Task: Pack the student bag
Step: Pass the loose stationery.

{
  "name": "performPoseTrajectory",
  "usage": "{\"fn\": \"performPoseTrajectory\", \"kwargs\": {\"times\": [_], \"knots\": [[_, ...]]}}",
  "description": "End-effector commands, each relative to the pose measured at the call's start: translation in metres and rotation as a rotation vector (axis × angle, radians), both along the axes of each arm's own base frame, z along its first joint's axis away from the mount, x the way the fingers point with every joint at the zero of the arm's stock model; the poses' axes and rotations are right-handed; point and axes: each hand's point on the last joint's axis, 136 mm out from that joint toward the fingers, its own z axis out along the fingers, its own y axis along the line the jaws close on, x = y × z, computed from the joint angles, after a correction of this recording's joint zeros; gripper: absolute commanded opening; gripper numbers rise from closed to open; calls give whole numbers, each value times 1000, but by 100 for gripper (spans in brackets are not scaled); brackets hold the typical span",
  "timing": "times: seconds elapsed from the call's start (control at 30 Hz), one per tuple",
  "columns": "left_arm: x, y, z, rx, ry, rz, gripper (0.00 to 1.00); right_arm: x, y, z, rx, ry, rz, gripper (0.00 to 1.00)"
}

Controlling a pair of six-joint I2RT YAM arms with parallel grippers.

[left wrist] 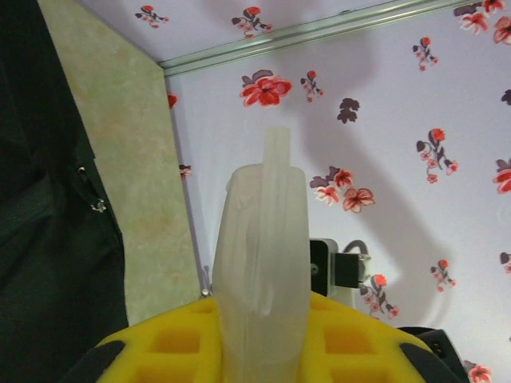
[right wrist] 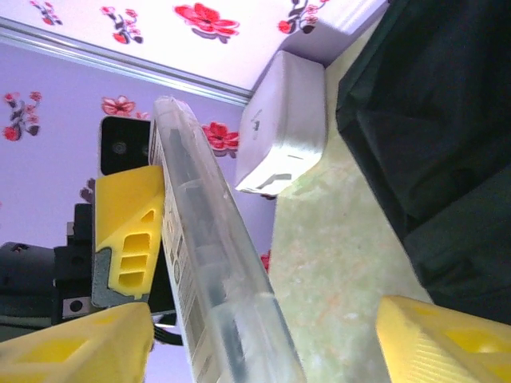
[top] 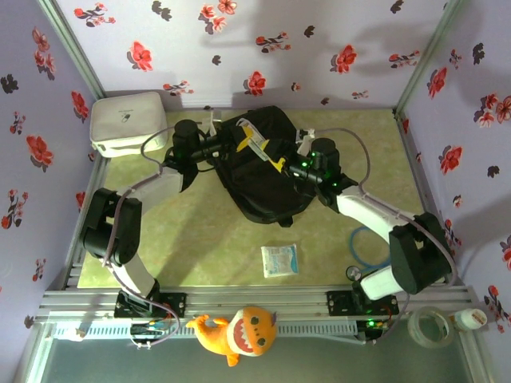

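We see a table [top: 200, 231] topped with a pale green, marbled sheet. It is closed in on 3 sides by walls [top: 319, 48] papered lilac with red and dark flowers. Metal strips [top: 70, 38] run up the 2 far corners, and a metal rail [top: 263, 302] lines the near edge, where both arms are bolted. The bag [top: 263, 187], black and soft, lies flat in the middle of the table with its top close to the far edge. A white box [top: 128, 121] with rounded corners sits in the far left corner, a little apart from the bag. Above the bag, the left gripper [top: 242, 145] is clamped on a clear plastic case [top: 257, 142]. From its wrist we see the case standing edge-on between its yellow fingers [left wrist: 351, 339]. The right gripper [top: 281, 164] hangs over the bag's right half, at the case's other end. From the right wrist, that gripper's fingers [right wrist: 80, 347] stand wide apart, jaws open. The case runs between them, close to the left-hand one, and we cannot tell whether it touches. A small white and blue packet [top: 279, 260] lies flat toward the near edge, well apart from the bag. A blue cable [top: 363, 243] loops near the right edge beside the right arm. Off the table, in front of the rail, lie an orange plush [top: 235, 331] and, by the near right corner, a tape roll [top: 431, 325].
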Motion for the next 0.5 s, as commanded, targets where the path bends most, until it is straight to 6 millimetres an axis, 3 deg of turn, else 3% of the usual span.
{"fn": "performPoseTrajectory", "kwargs": {"times": [0.0, 0.4, 0.47], "knots": [[-3, -1, 10, -49, -25, -23, 11, 1, 9, 42, 124, -86, 44, 67], [1, -1, 1, -31, -3, -17, 11, 0, 7, 45, 118, -118, 40, 30], [2, 2, -2, -21, 2, -12, 15, 0, 6, 43, 103, -117, 34, 26]]}}
